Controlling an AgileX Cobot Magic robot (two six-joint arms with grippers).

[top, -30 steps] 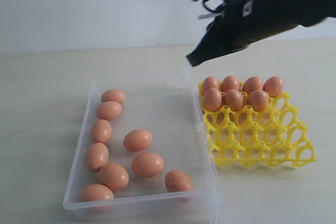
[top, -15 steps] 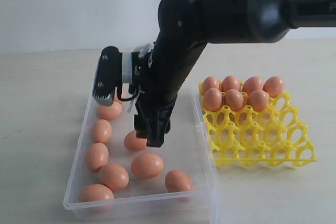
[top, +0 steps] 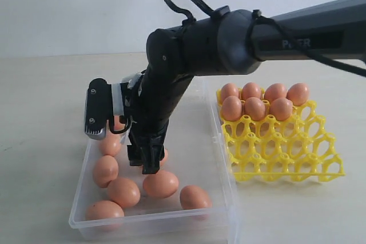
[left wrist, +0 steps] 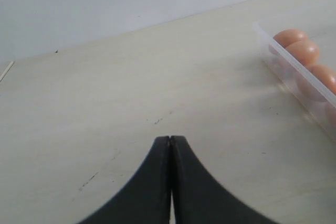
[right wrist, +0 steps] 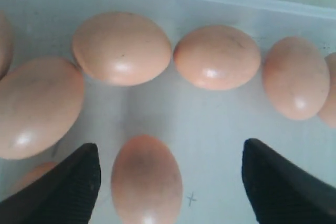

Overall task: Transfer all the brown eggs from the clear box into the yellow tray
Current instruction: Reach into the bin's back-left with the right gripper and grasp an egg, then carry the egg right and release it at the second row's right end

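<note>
The clear box [top: 224, 161] holds several loose brown eggs [top: 160, 183]. The yellow tray [top: 286, 155] to its right has several eggs [top: 254, 108] in its back two rows. My right gripper [top: 146, 163] reaches across into the box, low over its middle. In the right wrist view it [right wrist: 170, 150] is open, with one brown egg [right wrist: 146, 179] lying on the box floor [right wrist: 210, 114] between the fingers [right wrist: 68, 187], close to one of them. More eggs [right wrist: 122, 48] lie beyond. My left gripper [left wrist: 169, 140] is shut and empty over bare table, out of the exterior view.
The box wall [left wrist: 294, 69] and three eggs [left wrist: 305, 52] behind it show at the edge of the left wrist view. The front two rows of tray cups [top: 269, 164] hold nothing. Pale table [top: 46, 112] surrounds both containers.
My right arm has swung from above the tray down and left into the box. It now sits lower, hiding the egg in the box's middle. That egg and the one in front of it have moved slightly.
</note>
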